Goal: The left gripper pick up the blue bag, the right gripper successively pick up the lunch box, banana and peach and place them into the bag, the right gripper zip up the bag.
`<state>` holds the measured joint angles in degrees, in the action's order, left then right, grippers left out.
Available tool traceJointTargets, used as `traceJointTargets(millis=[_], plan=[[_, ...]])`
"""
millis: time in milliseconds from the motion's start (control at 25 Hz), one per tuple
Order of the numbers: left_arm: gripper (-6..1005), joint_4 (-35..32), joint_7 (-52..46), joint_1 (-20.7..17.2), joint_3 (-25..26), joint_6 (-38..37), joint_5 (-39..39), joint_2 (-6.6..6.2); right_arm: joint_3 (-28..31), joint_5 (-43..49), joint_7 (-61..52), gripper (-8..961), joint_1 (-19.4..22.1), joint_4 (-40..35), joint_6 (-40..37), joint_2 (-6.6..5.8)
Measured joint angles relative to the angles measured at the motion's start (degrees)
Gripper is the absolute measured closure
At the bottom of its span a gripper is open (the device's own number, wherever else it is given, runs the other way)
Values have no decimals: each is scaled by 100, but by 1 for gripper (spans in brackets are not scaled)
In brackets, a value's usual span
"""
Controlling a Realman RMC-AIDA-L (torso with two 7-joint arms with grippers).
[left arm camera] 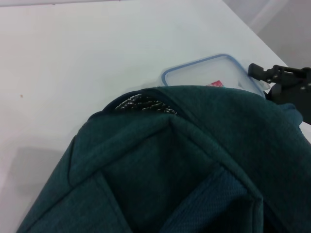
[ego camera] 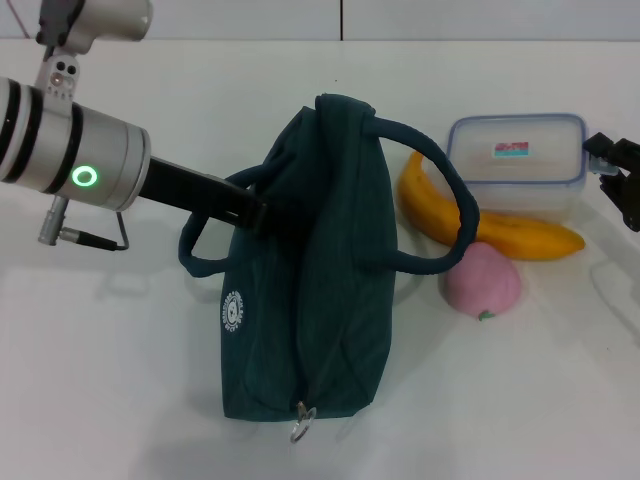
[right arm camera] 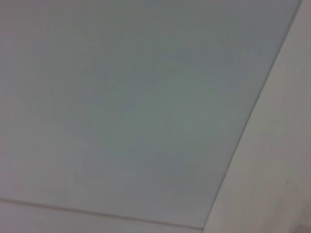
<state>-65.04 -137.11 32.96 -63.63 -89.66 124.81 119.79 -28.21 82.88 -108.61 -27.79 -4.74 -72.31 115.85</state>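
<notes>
The blue bag (ego camera: 320,270) is a dark teal tote in the middle of the white table, with its zip pull (ego camera: 303,422) at the near end. My left gripper (ego camera: 255,212) reaches in from the left and is shut on the bag's left side by the handle. In the left wrist view the bag's fabric (left arm camera: 184,170) fills the lower part. The clear lunch box (ego camera: 516,165) with a blue rim sits to the right of the bag. A banana (ego camera: 490,228) lies in front of the box, and a pink peach (ego camera: 483,283) sits nearer. My right gripper (ego camera: 618,180) is nearly closed at the right edge, beside the box.
One bag handle (ego camera: 452,205) arches over toward the banana and peach. The table's far edge (ego camera: 340,40) runs along the back. The right wrist view shows only a blank pale surface.
</notes>
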Motion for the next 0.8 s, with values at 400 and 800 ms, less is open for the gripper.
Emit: traceJointTargets(millis=[400, 800], plan=[[921, 0, -26, 8, 0, 1, 0, 0, 1, -360, -906, 769, -7, 285, -23, 10], [920, 0, -27, 3, 0, 1, 0, 0, 18, -851, -1071, 794, -30, 586, -99, 33]])
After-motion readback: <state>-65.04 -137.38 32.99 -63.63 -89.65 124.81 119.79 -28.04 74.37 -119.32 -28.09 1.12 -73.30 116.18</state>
